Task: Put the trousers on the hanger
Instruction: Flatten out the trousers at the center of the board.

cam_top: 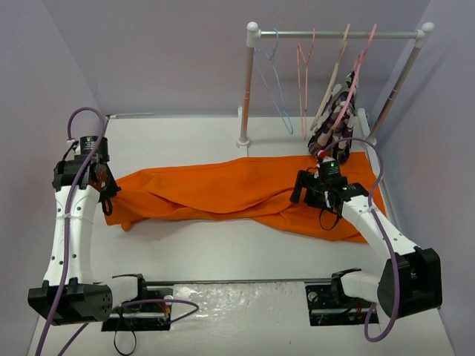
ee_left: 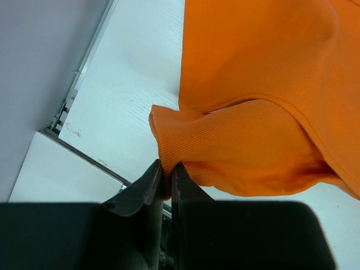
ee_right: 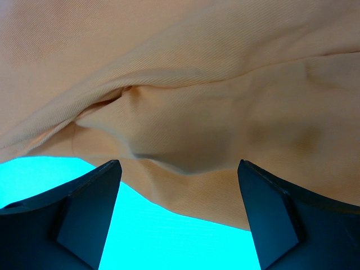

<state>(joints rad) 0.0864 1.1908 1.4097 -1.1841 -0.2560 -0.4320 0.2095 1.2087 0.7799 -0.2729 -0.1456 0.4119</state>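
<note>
One pair of rumpled, plain orange trousers (cam_top: 223, 189) lies before the rack (cam_top: 338, 33), which bears four hangers, among them one blue hanger (cam_top: 285, 117). The left gripper (ee_left: 167, 174) pinches the trousers' edge; the right gripper (ee_right: 179, 164) is spread wide over them.

A fold of the orange trousers (ee_left: 264, 112) being pinched between the jaws of the left gripper (ee_left: 167, 170), above the white table (ee_left: 129, 84).

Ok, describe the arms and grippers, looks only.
The left arm and right arm each have white links, black joint housings and a looping purple cable. The left gripper and right gripper have dark, wedge-shaped fingers.
</note>
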